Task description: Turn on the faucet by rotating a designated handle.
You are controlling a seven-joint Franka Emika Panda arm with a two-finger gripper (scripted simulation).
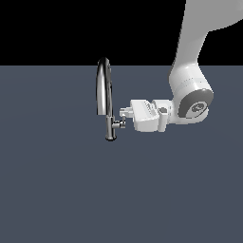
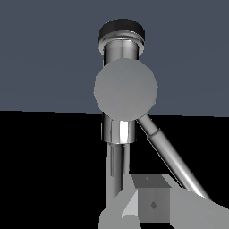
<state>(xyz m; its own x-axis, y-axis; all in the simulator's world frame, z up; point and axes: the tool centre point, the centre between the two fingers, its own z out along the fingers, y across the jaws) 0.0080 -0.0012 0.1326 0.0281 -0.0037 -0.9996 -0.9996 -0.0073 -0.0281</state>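
No writing, brand or label is showing anywhere in either view. The white arm [image 1: 190, 71] is reaching down from the exterior view's upper right and turning its wrist sideways, so the gripper [image 1: 124, 114] is pointing toward the exterior view's left, straight at the lower stem of the faucet [image 1: 105, 95]. How far the fingers are spread cannot be told — in the exterior view they are reading as one short grey stub [image 1: 126, 112], and in the wrist view only one blocky grey fingertip [image 2: 152, 203] is showing close to the lens. The fingers are sitting just beside the handle [image 1: 119, 124], right above its stub off the stem, but whether they are touching it cannot be judged.

The faucet is standing upright on the flat slate-blue table [image 1: 57, 190], near the middle of the exterior view, with its chrome spout arching high above the short base. In the wrist view the handle's round grey end [image 2: 125, 88] is facing the camera, with its thin lever rod [image 2: 172, 161] slanting away from it — the chrome stem [image 2: 120, 129] is lying just behind.
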